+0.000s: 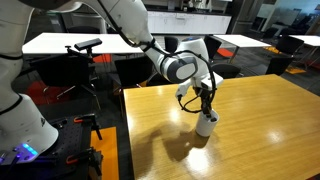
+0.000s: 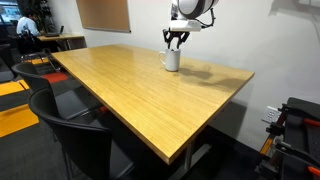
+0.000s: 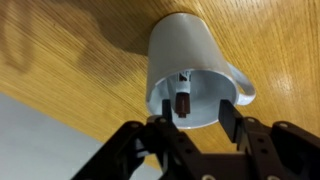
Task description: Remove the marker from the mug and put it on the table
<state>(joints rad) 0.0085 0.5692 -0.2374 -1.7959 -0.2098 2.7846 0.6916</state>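
Note:
The white mug (image 1: 205,125) stands on the yellow-brown wooden table (image 1: 260,130); it also shows in an exterior view (image 2: 172,60). In the wrist view I look down into the mug (image 3: 185,55), and the dark marker (image 3: 183,103) stands inside it, near its middle. My gripper (image 3: 195,122) hangs right above the mug's mouth with its fingers open, one on each side of the marker, not touching it. It shows above the mug in both exterior views (image 1: 205,100) (image 2: 176,40). The mug handle (image 3: 245,85) points right in the wrist view.
The mug is near the table's far edge (image 2: 215,58). Black chairs (image 2: 70,120) stand along one long side. White-topped tables (image 1: 60,42) with chairs stand behind. Broad bare tabletop (image 2: 140,90) lies around the mug.

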